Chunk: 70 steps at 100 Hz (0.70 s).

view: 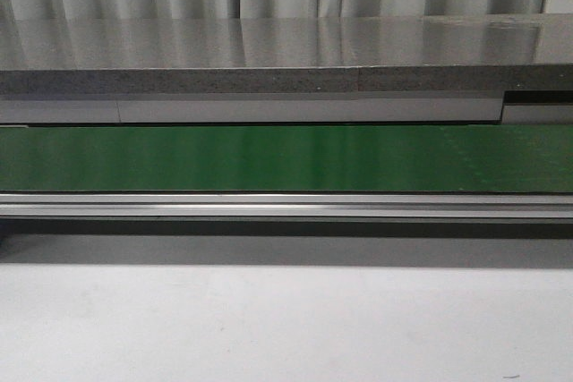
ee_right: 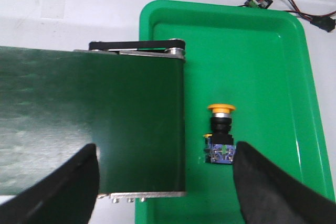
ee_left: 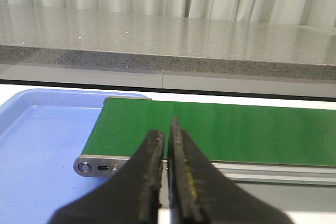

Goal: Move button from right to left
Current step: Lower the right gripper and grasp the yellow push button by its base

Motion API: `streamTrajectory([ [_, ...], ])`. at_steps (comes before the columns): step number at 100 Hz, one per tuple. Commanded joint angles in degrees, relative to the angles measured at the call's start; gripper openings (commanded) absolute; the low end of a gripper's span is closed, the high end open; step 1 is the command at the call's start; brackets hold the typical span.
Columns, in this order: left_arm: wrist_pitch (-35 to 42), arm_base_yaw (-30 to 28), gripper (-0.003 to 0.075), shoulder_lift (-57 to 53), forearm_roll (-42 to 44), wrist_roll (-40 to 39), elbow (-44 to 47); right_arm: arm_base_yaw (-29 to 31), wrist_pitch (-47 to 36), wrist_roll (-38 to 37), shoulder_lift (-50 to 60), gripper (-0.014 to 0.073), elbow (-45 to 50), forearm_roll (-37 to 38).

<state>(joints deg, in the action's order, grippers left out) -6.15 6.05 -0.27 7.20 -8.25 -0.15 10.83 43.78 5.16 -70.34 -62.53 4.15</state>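
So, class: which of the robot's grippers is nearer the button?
Right. The right gripper hangs open above the button in the green tray. The left gripper, shut, faces the blue tray; no button shows there.

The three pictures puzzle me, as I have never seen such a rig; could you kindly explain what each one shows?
It is a two-armed robot at a green conveyor belt. The front view looks forward over the belt; no arm shows there. The left wrist view shows the left gripper, its fingers nearly closed and holding nothing, above a blue tray at the belt's end. The right wrist view looks down past the open right gripper at a green tray, where the button lies on its side, untouched.
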Motion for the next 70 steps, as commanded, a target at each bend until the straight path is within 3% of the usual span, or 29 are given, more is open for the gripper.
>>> streamTrajectory([
  [1,4.17,0.45,0.0005,-2.14,-0.16,-0.65,2.35,3.91,-5.54,5.32,-1.6,0.0503,-2.15,-3.55],
  [37,4.17,0.45,0.0005,-2.14,-0.16,-0.65,2.35,20.38,-7.31,35.52,-14.33,0.0503,-2.41,-32.16],
  [70,4.17,0.45,0.0005,-2.14,-0.16,-0.65,2.35,25.3,-8.49,38.78,-21.98,0.0503,-5.45,-26.68],
])
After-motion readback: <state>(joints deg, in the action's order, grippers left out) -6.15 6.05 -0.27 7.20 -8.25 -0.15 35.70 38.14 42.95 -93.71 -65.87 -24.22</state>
